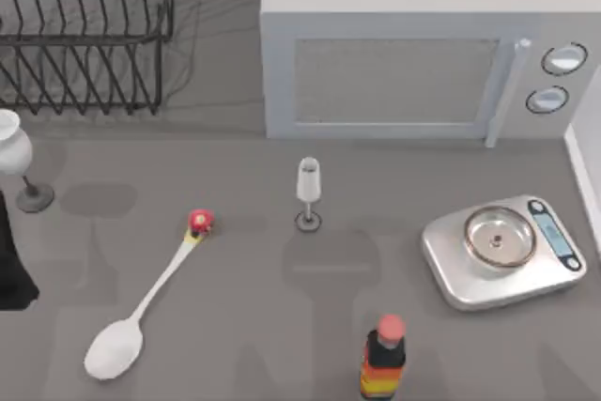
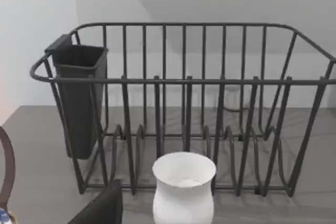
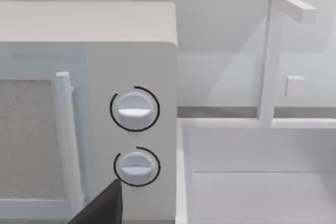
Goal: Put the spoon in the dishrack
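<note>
Zero progress yet: spoon [image 1: 141, 312] flat on counter [image 1: 282, 326], well in front of dishrack [image 1: 84, 35], handle knob pointing toward it. Our claws, can't tell if released or clenched.

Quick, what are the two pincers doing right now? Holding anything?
Left pincer: cannot be told; the spoon lies free on the table.
Right pincer: cannot be told.

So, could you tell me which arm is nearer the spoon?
Left. The left arm is at the table's left edge beside the spoon; the right gripper faces the microwave knobs, far right.
</note>
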`<state>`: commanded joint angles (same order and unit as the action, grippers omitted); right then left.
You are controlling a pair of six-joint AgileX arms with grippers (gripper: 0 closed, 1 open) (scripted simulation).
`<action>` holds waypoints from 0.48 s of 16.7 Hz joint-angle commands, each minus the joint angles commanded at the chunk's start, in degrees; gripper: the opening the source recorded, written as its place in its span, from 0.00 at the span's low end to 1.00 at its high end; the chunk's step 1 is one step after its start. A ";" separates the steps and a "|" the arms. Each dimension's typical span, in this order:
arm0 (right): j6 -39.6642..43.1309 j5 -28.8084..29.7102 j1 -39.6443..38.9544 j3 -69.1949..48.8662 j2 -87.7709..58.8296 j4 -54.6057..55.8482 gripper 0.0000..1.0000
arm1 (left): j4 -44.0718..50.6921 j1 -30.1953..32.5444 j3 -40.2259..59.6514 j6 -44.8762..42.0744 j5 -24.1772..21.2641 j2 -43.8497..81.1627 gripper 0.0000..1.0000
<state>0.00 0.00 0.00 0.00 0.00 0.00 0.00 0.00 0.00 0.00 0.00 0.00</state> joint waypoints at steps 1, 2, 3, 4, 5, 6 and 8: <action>0.00 0.00 0.00 0.00 0.00 0.00 1.00 | 0.00 0.00 0.00 0.00 0.00 0.00 1.00; 0.00 0.00 0.00 0.00 0.00 0.00 1.00 | 0.01 0.01 0.02 0.00 0.00 0.02 1.00; 0.00 0.00 0.00 0.00 0.00 0.00 1.00 | 0.49 0.25 0.61 -0.02 -0.05 0.61 1.00; 0.00 0.00 0.00 0.00 0.00 0.00 1.00 | 1.42 0.71 1.79 -0.05 -0.12 1.81 1.00; 0.00 0.00 0.00 0.00 0.00 0.00 1.00 | 2.77 1.35 3.55 -0.10 -0.18 3.63 1.00; 0.00 0.00 0.00 0.00 0.00 0.00 1.00 | 4.50 2.14 5.81 -0.16 -0.23 6.07 1.00; 0.00 0.00 0.00 0.00 0.00 0.00 1.00 | 8.98 4.05 11.51 -0.34 -0.27 12.79 1.00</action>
<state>0.00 0.00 0.00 0.00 0.00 0.00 8.98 4.05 11.51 -0.34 -0.27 12.79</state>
